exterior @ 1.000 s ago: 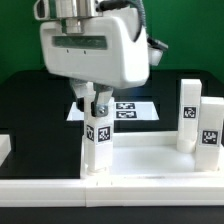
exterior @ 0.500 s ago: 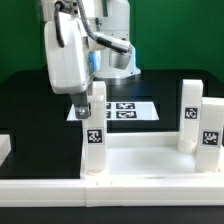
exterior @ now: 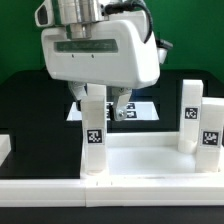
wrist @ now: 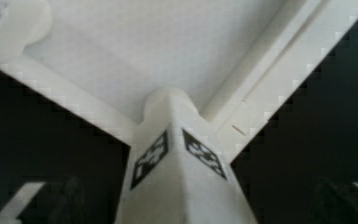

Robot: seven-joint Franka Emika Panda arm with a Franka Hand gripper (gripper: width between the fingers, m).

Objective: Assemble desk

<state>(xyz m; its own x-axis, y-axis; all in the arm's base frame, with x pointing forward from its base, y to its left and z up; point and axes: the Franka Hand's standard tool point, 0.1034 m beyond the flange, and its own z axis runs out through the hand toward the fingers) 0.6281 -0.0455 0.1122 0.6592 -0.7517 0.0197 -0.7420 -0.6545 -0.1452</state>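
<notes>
The white tabletop lies flat with its rim up; it also shows in the wrist view. One tagged square leg stands upright in its corner on the exterior view's left and runs up the middle of the wrist view. My gripper hangs over this leg's top with a dark finger on either side. In the wrist view the gripper is open, with a gap between each finger and the leg. Two more tagged legs stand upright at the tabletop's right side.
The marker board lies on the black table behind the gripper. A long white rail runs along the front of the tabletop. A small white piece shows at the exterior view's left edge.
The gripper head turned side-on half a second ago and has turned back to face the camera. Its fingers now stand wider apart around the leg. The leg has stayed upright.
</notes>
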